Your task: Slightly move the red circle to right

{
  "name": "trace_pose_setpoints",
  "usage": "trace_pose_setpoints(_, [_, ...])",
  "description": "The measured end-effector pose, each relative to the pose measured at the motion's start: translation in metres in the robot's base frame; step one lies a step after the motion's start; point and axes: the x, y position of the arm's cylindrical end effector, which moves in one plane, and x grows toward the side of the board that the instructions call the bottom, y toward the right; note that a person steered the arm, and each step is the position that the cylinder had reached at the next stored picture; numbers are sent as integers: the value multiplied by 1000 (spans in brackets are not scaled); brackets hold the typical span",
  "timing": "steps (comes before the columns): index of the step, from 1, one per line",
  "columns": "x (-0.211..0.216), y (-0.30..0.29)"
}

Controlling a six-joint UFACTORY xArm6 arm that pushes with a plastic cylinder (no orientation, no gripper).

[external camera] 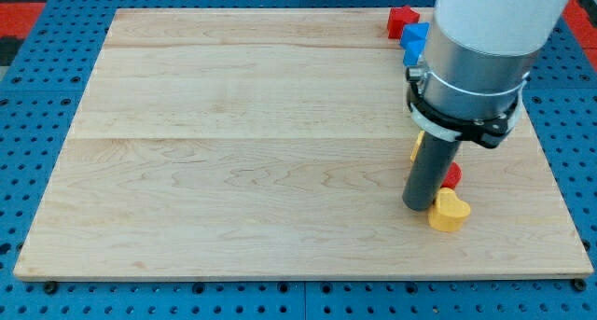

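Small red circle block (pixel 452 176): lower right of frame, mostly hidden behind dark rod, only sliver showing at rod's right edge. Yellow heart-shaped block (pixel 448 211) just below it, seemingly touching. My tip (pixel 418 206) at red circle's left, just beside yellow heart.

No pincer on this rig; rod only.

Judged: short slow push toward view's right, centred on red circle, above yellow heart to avoid dragging it. Stop early.

Upper right: red block (pixel 401 21), blue block (pixel 414 40); yellow sliver (pixel 414 147) behind rod. Wooden board (pixel 233 152).

Pale, smooth matt wooden board (pixel 233 143); glossy plastic-looking yellow block (pixel 449 212); dark matt rod above my tip (pixel 417 206).
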Motion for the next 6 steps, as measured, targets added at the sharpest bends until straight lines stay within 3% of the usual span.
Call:
trace_pose_setpoints(4, [2, -6])
trace_pose_setpoints(5, [-24, -52])
trace_pose_setpoints(6, [-47, -44])
